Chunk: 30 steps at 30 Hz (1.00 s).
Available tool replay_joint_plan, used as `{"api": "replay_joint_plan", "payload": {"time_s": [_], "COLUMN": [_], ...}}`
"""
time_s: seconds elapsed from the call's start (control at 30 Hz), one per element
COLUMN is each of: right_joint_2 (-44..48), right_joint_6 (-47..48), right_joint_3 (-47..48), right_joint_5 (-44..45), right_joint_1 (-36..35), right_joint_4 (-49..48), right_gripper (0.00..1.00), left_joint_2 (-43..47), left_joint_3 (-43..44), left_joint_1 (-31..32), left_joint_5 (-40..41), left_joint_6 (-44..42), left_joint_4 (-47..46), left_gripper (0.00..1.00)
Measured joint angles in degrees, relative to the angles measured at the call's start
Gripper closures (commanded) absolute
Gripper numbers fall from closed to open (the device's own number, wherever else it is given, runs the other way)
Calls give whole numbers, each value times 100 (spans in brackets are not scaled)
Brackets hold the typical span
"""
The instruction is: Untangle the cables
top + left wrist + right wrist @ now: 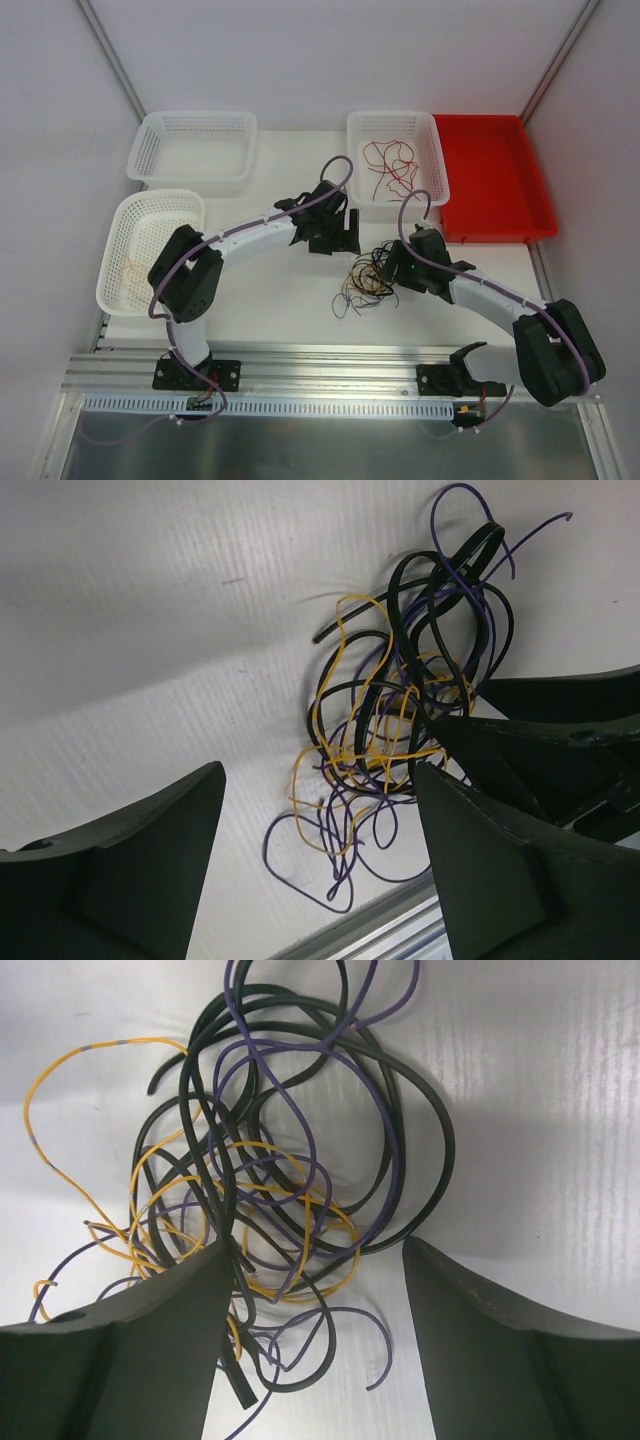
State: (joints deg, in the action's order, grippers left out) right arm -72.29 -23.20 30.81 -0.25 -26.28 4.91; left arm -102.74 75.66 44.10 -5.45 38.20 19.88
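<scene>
A tangle of black, purple and yellow cables (365, 275) lies on the white table between my two grippers. My left gripper (335, 243) hovers just left of and behind it. Seen from the left wrist, that gripper (320, 820) is open, with purple and yellow loops (340, 820) on the table between its fingers and the main knot (400, 710) beyond. My right gripper (393, 268) sits at the tangle's right edge. In the right wrist view it (315, 1300) is open over the cables (270, 1160), its left finger (130, 1350) covering some strands. Red cables (390, 165) lie in a white basket (395, 117).
An empty white basket (195, 117) stands at the back left and another white basket (160, 196) at the left edge. A red tray (495, 180) sits at the back right. A metal rail (330, 365) runs along the table's near edge.
</scene>
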Motion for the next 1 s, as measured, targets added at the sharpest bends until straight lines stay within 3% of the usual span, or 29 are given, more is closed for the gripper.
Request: {"api": "replay_joint_plan", "payload": {"time_s": [0.17,0.3,0.47,0.73,1.0], "right_joint_2": [-57,-162,-181,-280,-334], "right_joint_6": [-114,-140,-142,-166,-210], "right_joint_3": [-153,-162,-229,-256,-256], "right_joint_5": [-234,-374,-472,-505,-505], "right_joint_1": [33,33,33,35,164], "right_joint_4": [-498,-699,-868,-1025,-1014], "right_gripper": [34,37,39,49,56], "left_joint_2": [-632,-1016,-1161,-750,1314], "left_joint_3": [487,605,603,238,-120], "left_joint_1": [136,173,173,173,170], "left_joint_5": [0,20,260,994,1952], "left_joint_6": [-17,-24,-107,-273,-791], "left_joint_4": [-20,-42,13,48,422], "left_gripper": [34,54,100,100,100]}}
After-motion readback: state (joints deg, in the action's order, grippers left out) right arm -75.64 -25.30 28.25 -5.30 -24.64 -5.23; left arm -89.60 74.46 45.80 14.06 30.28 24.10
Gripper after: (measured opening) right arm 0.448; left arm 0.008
